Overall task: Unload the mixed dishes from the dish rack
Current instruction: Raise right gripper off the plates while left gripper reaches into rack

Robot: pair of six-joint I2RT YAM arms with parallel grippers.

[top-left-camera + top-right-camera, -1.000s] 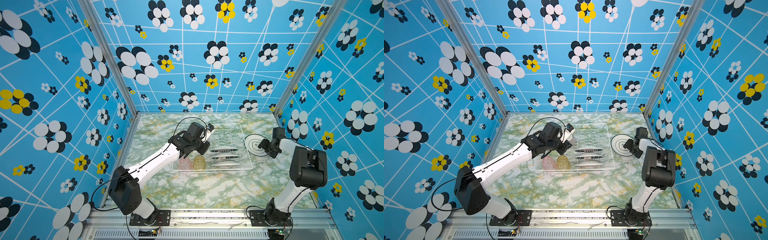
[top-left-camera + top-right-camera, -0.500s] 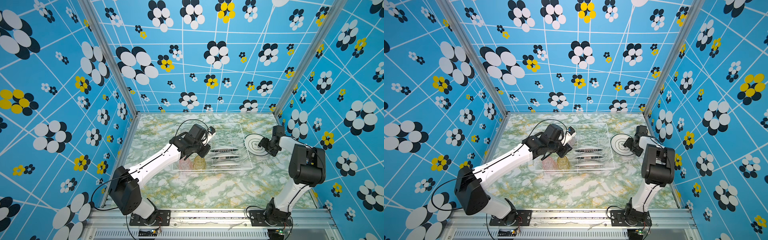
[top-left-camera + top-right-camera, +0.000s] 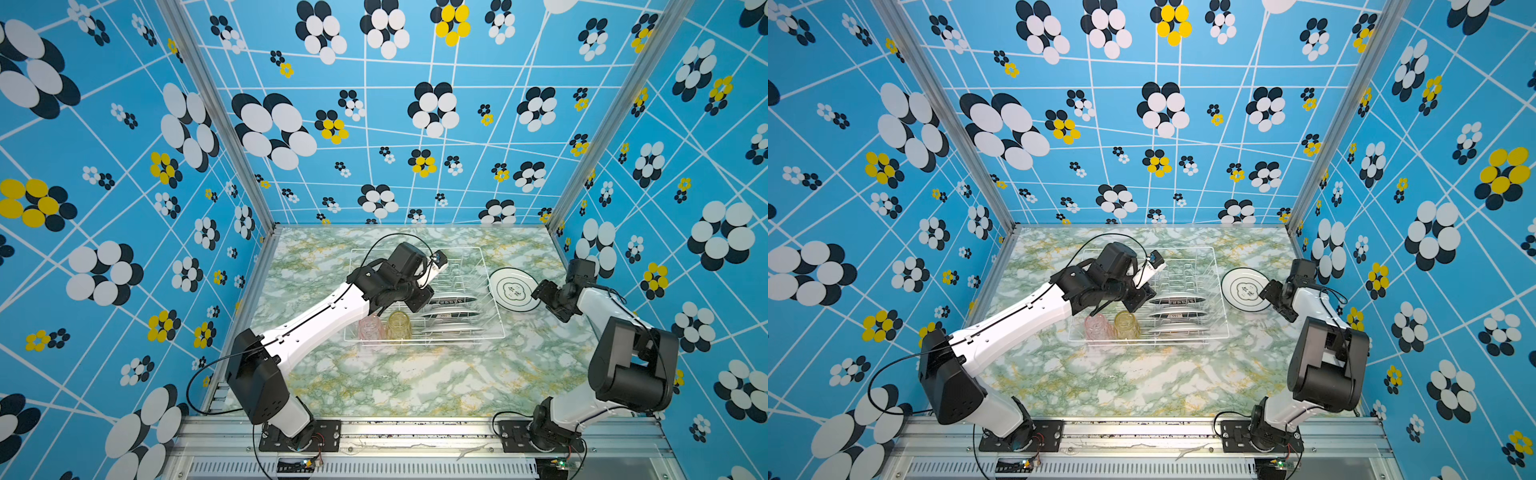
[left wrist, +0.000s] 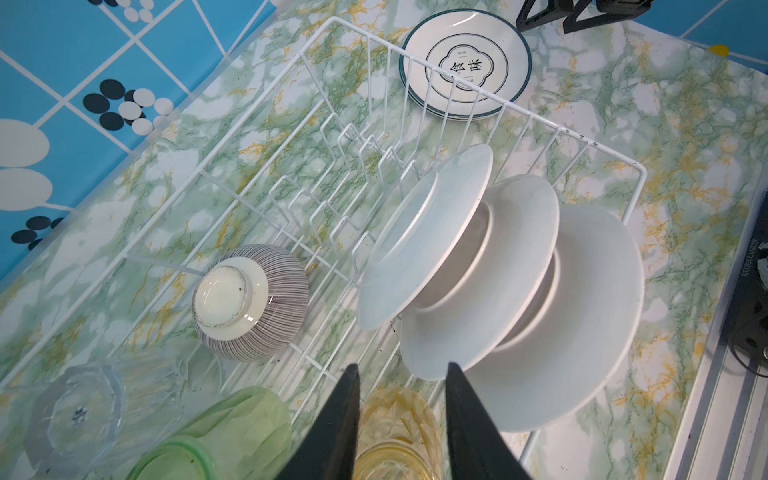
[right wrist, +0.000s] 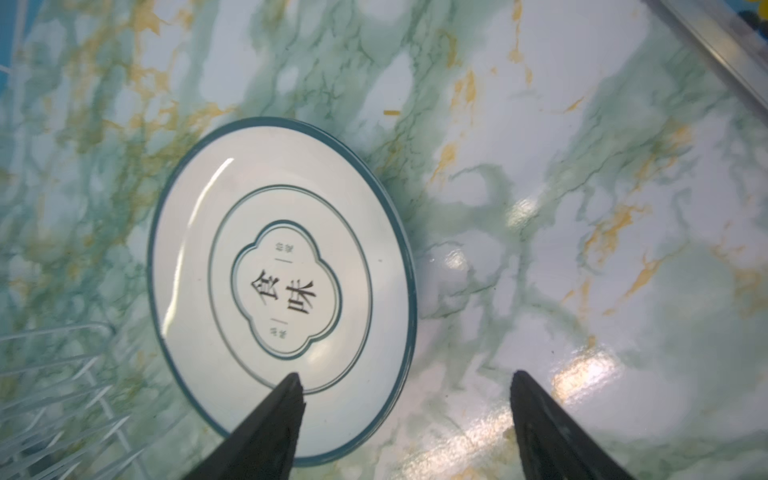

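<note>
In both top views the white wire dish rack point(image 3: 461, 266) sits at the centre of the marbled green tabletop point(image 3: 415, 382). Three plates point(image 3: 453, 312) stand on edge in its right half. A pink tumbler point(image 3: 371, 328) and an amber tumbler point(image 3: 399, 326) stand in its lower left corner. Just right of the rack a green-rimmed plate point(image 3: 514, 289) lies flat on the table. The left arm point(image 3: 324, 320) reaches up from the lower left across the rack, and the left gripper point(image 3: 409, 307) points down over the amber tumbler. The right arm point(image 3: 598, 303) folds in from the lower right, with the right gripper point(image 3: 540, 291) at the flat plate's right edge.

In the left wrist view the three racked plates show plain white backs. Beside them a striped bowl point(image 4: 251, 301) rests upside down, near a clear tumbler point(image 4: 79, 411) and a green tumbler point(image 4: 220, 436). The left gripper's black fingers point(image 4: 340, 424) are partly spread, with the amber tumbler in the gap below them. They do not touch it.

In the right wrist view the flat plate bears a quatrefoil frame around two dark characters. The right gripper's fingers point(image 5: 270, 436) are spread wide and hold nothing, one tip over the plate's rim.
</note>
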